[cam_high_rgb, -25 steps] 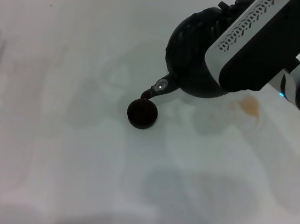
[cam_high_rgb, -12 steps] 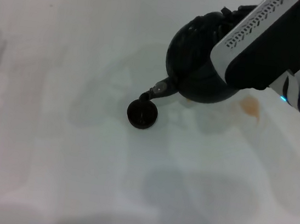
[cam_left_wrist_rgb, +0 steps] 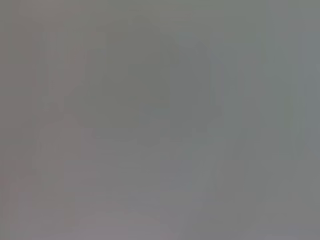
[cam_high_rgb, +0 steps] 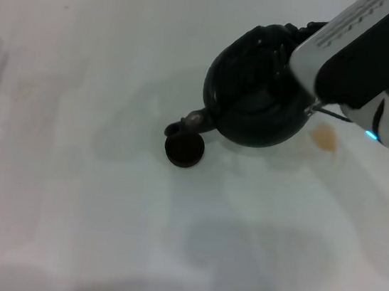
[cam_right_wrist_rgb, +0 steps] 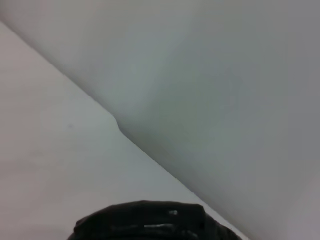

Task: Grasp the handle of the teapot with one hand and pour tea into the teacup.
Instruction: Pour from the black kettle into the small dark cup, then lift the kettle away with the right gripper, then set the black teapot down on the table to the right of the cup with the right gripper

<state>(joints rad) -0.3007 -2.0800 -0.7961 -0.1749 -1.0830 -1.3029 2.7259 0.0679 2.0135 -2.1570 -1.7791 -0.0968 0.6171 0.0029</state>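
The teapot [cam_high_rgb: 255, 96] hangs tilted under the right gripper [cam_high_rgb: 311, 75]; its handle [cam_high_rgb: 292, 58] runs beneath the gripper housing, fingers hidden, so grip state cannot be confirmed. Spout [cam_high_rgb: 194, 122] points toward the robot's left, its tip directly over the far rim of the teacup [cam_high_rgb: 183, 148] on the white table [cam_high_rgb: 69, 172]. Compared with a second ago, the pot is tipped less. Left gripper not in sight.

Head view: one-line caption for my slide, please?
Right gripper tips the teapot, spout over the teacup on the white table.
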